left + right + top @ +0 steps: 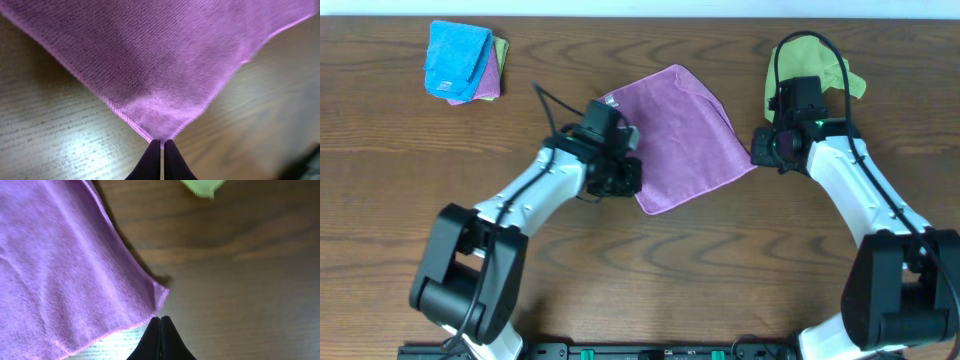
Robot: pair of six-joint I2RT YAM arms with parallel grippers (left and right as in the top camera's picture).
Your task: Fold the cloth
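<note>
The cloth lies spread flat mid-tabletop. The left gripper is shut above its near corner. The right gripper, closed, is by the right corner's hem, and whether it holds the corner cannot be told. The left is not ready to carry its corner across.

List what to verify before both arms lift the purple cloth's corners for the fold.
1. Left pincer holds a corner of the cloth: shut, but with the corner lying outside it. Not ok.
2. Right pincer holds its corner: shut, but the corner may only lie beside the tips. Cannot tell.
3. Cloth spread flat in one layer: ok.
4. Lime-green cloth apart from the purple one: ok.
5. Folded stack out of the fold's path: ok.
</note>
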